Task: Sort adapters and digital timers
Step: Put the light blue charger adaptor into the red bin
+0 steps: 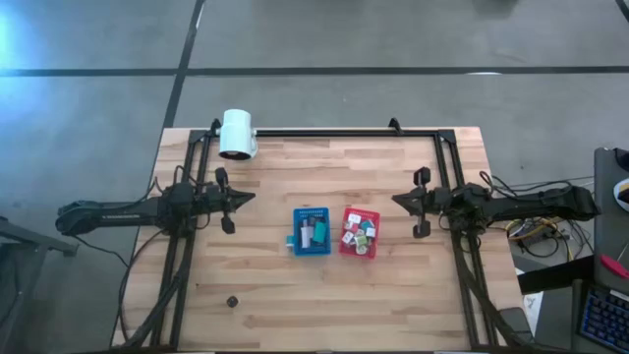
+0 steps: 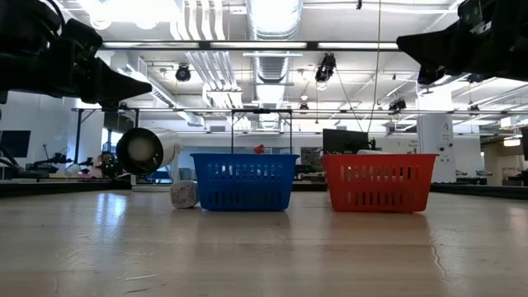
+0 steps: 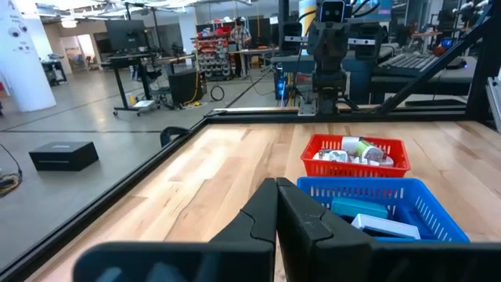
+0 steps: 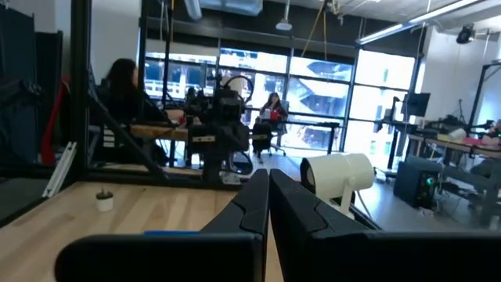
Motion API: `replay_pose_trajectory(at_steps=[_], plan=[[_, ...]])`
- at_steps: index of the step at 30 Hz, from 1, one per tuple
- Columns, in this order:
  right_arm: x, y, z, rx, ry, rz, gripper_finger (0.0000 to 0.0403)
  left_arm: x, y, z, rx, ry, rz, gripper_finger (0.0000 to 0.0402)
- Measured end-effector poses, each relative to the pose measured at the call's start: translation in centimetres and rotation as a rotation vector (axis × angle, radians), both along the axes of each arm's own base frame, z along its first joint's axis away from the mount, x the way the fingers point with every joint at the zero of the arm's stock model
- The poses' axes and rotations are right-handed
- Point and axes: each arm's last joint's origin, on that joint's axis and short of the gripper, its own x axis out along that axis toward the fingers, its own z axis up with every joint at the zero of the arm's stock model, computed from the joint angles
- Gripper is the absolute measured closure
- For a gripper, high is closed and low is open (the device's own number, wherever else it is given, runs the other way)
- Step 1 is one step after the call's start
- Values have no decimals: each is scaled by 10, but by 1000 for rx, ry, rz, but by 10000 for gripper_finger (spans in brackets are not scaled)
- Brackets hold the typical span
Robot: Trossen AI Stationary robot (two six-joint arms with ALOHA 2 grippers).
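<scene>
Looking straight down, the high view showed a pale wooden plank table (image 1: 324,295) with two small plastic baskets side by side near its middle. The blue basket (image 1: 312,231) held the digital timers (image 1: 313,232), flat rectangular gadgets in teal and grey, and the red basket (image 1: 360,232) just beside it held the adapters (image 1: 360,234), a heap of small white cube-like pieces. The left gripper (image 1: 252,197) hung over bare wood well apart from the blue basket, its jaws pressed together on nothing. The right gripper (image 1: 395,200) sat likewise beyond the red basket, jaws closed and empty. A large white cylinder (image 1: 237,134) lay at the far edge, and a tiny dark knob (image 1: 233,302) stood alone near the front.

From table height, the low view put both baskets upright on the wood, a small white cube (image 2: 184,195) beside the blue one, and both arms raised clear above.

Past the left wrist's shut fingers (image 3: 301,223), white and teal timers lay in the blue basket, with the adapters piled in the red one behind.

Past the right wrist's closed fingers (image 4: 301,219), the white cylinder and seated people in the room showed.
</scene>
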Motion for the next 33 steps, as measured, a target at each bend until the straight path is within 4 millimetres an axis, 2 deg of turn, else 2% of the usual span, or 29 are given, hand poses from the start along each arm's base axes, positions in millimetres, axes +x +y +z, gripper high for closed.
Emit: replay_pose_trajectory(at_steps=[9,28,33], plan=[[4,0,-7,9,64,-1,394,0,0,0,-20,0,1,394],[4,-1,-7,-47,74,-16,394,0,1,-1,29,18,25,394],[4,-1,-7,-32,72,-13,394,0,2,-13,17,138,57,394]])
